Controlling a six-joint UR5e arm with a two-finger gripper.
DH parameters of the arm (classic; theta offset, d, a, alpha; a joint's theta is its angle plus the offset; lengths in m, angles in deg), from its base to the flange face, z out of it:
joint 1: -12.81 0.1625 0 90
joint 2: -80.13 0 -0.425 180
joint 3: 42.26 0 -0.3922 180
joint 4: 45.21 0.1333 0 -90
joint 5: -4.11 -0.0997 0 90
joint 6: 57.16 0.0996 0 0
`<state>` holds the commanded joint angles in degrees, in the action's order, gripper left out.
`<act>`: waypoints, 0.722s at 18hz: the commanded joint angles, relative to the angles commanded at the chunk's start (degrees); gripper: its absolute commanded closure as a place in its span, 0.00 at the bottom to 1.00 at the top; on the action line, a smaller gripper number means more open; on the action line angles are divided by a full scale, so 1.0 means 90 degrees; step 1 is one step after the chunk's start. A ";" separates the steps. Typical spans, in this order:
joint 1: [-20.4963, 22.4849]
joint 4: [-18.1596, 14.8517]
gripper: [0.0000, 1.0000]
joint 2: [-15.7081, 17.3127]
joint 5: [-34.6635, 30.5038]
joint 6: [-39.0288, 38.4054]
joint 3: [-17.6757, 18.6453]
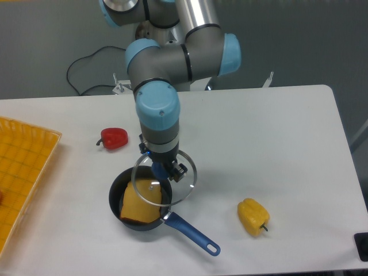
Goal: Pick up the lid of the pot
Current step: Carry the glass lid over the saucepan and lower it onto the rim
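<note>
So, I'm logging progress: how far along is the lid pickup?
Looks done: the tool gripping the lid by its blue knob. In hand: the lid, seen overlapping the frying pan. Left: probably nothing, as the lid seems off the table.

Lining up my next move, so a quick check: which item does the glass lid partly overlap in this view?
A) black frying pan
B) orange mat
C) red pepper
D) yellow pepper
A: the glass lid's rim crosses in front of the black frying pan.

The clear, round pot lid (167, 187) hangs blue knob up, partly over the black pan (117, 202).
</note>
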<state>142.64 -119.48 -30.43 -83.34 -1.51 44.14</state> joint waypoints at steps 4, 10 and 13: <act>-0.0157 0.0000 0.58 -0.0078 -0.0010 -0.0587 0.0000; -0.0196 0.0000 0.58 -0.0156 -0.0010 -0.0783 -0.0010; -0.0225 -0.0010 0.58 -0.0127 -0.0010 -0.0851 -0.0020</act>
<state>140.61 -119.57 -31.58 -83.42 -9.17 43.96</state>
